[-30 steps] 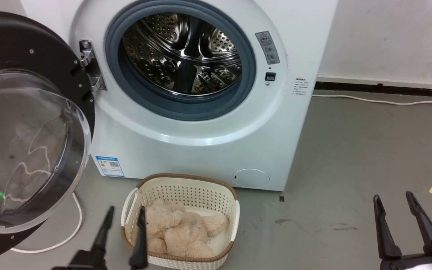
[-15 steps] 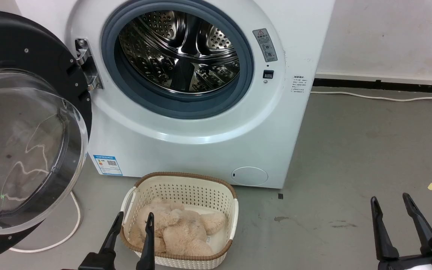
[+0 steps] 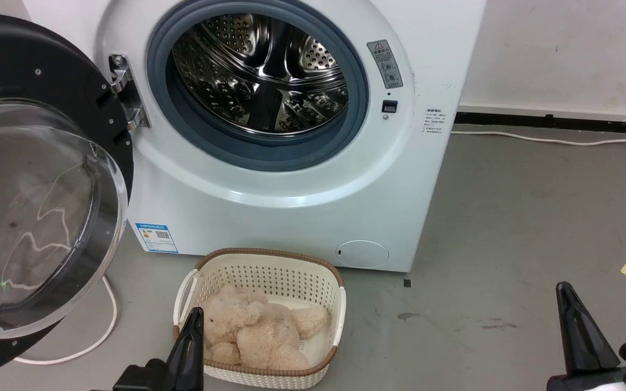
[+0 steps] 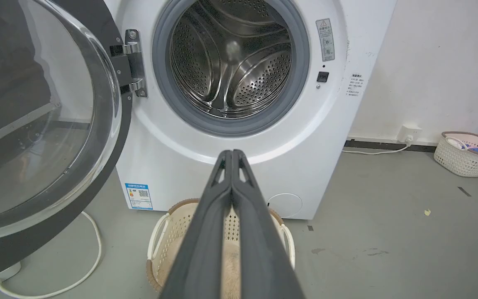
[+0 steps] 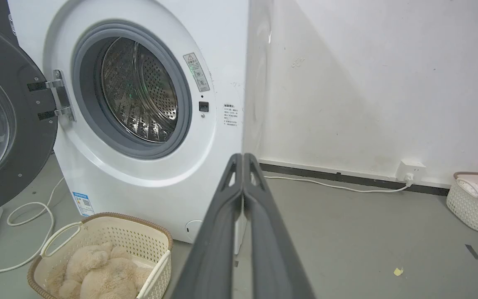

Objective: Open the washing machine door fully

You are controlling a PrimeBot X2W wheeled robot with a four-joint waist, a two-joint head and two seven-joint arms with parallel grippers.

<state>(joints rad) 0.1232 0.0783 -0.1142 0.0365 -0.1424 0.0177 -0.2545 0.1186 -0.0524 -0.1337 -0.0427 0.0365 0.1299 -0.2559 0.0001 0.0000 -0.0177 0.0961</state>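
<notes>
While the washing machine door (image 3: 41, 206) stands swung wide out to the left of the washing machine (image 3: 291, 217), hanging from its metal hinge (image 3: 126, 95), the round opening lies fully uncovered. The door's bulging glass faces the room, and its black rim runs off the left edge of the head view. Inside the grey rubber ring (image 3: 356, 103) the perforated steel drum (image 3: 261, 70) shows, with nothing visible in it. A blue label (image 3: 156, 238) sits at the lower left corner of the machine's front.

On the floor (image 3: 508, 217) just before the machine stands a cream basket (image 3: 269, 253) with a brown rim, holding a beige plush toy (image 3: 258, 336). A white cable (image 3: 109, 326) curls on the floor beneath the door.

The left tool (image 3: 198, 315) has its two fingers pressed together on nothing (the left wrist view shows them meeting tip to tip), low at the basket's near left rim and apart from the door. The right tool (image 3: 564, 289) is likewise closed and empty, over bare floor well to the right of the machine.
</notes>
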